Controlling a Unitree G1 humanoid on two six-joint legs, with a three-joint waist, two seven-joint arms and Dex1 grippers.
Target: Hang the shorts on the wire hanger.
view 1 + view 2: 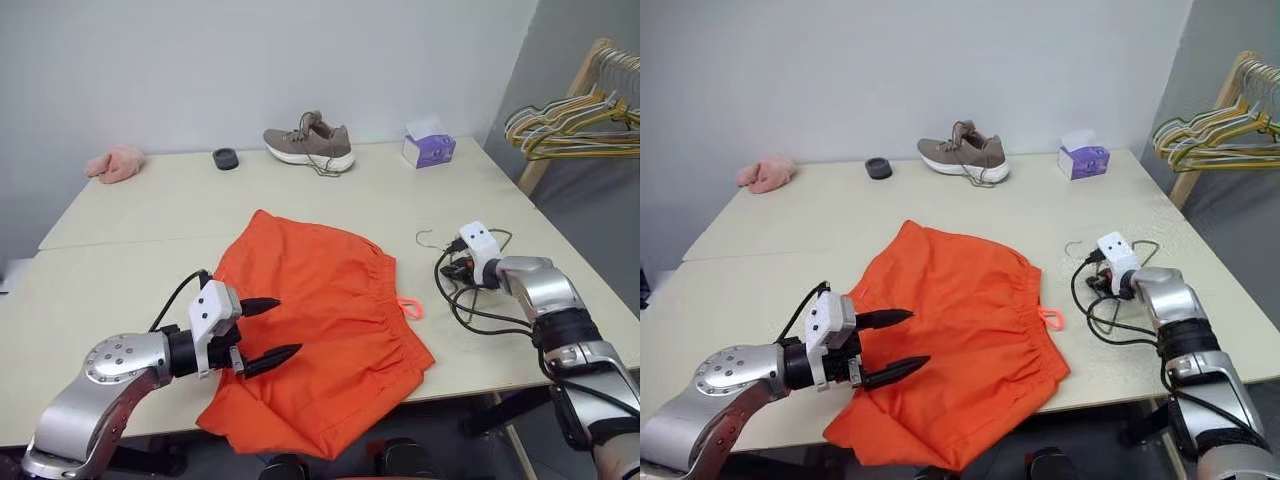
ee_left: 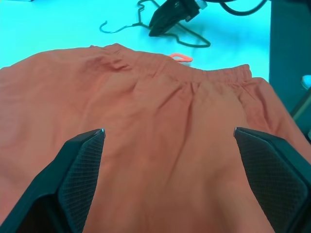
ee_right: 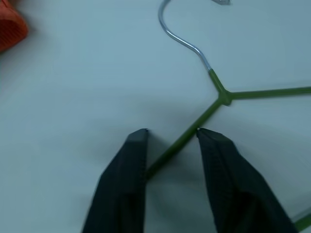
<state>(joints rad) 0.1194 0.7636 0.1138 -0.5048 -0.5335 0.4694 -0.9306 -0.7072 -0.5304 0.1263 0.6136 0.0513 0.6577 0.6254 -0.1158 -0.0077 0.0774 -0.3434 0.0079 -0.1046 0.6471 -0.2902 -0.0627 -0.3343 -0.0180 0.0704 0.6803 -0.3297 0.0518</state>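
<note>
— Left gripper, nearest, what had it?
— Nothing; fingers spread wide over the shorts at six o'clock.
— Right gripper?
— Narrowed astride the wire hanger at three o'clock; grip unclear.

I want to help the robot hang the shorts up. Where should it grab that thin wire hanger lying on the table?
Best on a sloping arm just below the neck of the wire hanger, coming from above. It lies flat on the table, so only a downward pinch can straddle the thin wire. The right gripper already has a finger on either side there.
</note>
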